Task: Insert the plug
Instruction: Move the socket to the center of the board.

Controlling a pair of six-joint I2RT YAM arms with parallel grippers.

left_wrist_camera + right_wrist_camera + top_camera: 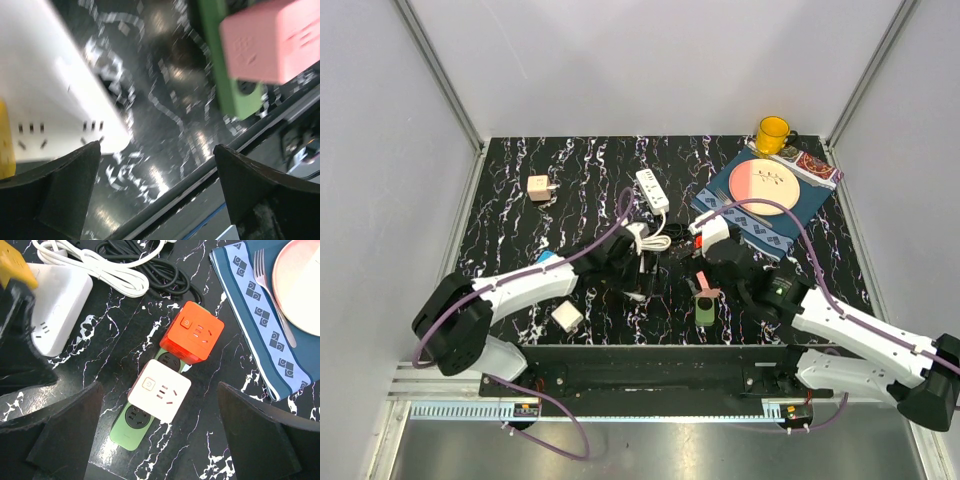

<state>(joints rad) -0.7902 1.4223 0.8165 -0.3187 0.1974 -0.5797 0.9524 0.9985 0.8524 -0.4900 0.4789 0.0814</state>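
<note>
Gaping wide, left gripper (156, 146) and right gripper (160, 387) are pictured over a glossy marbled table (200, 440); orange cube (194, 332) and white cube (161, 392) are seated on a green strip (131, 432).

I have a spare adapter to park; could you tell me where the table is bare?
Bare marble runs along the far edge between the beige cube adapter and the yellow mug. The centre, around the coiled white cable and green power strip, is crowded.

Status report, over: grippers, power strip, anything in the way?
Left gripper open, empty. Right gripper open, empty, over green power strip. Orange cube and white cube sit on it. Coiled cables beside it.
</note>
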